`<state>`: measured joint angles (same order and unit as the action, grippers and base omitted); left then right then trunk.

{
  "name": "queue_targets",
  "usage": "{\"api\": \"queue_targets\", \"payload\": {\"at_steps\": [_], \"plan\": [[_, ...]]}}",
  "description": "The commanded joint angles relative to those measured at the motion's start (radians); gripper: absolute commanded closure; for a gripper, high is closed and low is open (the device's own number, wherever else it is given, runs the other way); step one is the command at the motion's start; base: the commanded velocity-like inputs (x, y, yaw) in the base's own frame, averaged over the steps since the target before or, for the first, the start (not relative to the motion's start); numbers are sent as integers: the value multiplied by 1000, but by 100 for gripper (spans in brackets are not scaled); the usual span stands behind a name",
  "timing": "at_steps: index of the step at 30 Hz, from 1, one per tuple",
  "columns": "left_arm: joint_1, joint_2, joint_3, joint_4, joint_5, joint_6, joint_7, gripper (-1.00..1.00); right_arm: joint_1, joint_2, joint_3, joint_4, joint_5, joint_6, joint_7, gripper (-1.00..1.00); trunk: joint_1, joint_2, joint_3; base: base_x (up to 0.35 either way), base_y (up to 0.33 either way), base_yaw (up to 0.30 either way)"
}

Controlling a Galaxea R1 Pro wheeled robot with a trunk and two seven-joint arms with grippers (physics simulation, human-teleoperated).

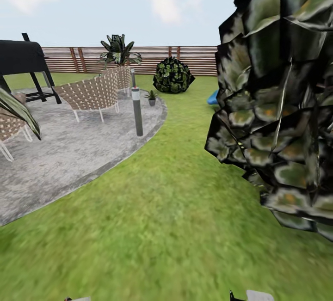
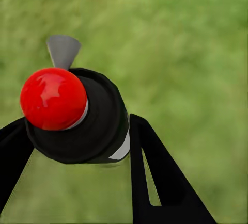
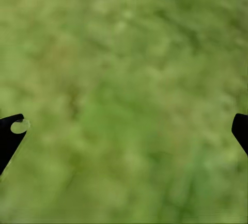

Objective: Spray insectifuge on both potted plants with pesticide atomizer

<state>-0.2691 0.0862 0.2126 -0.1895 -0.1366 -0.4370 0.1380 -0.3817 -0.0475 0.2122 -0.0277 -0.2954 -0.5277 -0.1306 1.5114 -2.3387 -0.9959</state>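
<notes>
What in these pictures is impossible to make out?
Head view: blue object, mostly hidden behind the near bush.
Head view: potted plant by the patio edge, too small for leaf detail.
Left wrist view: atomizer in the left gripper, seen end-on; its label is hidden.
Wrist views: grass blurred.

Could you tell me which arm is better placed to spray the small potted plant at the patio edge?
Left. The left tool grips the spray bottle, while the right tool hangs open and empty over grass. The potted plant is far ahead, so driving closer probably comes first.
</notes>
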Motion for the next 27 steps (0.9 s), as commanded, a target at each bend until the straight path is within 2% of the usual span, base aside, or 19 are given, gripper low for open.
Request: {"api": "queue_targets", "payload": {"at_steps": [1, 22, 27], "plan": [[-1, 0, 5, 2, -11, -3, 5, 100, 0, 0, 9, 0, -5, -2, -4, -100, 0, 0, -1, 340, 0, 53], [-1, 0, 5, 1, -10, -3, 5, 100, 0, 0, 9, -1, -7, -2, -4, -100, 0, 0, -1, 340, 0, 6], [-1, 0, 5, 1, -11, -3, 5, 100, 0, 1, 9, -1, -7, -2, -4, -100, 0, 0, -1, 340, 0, 219]]}}
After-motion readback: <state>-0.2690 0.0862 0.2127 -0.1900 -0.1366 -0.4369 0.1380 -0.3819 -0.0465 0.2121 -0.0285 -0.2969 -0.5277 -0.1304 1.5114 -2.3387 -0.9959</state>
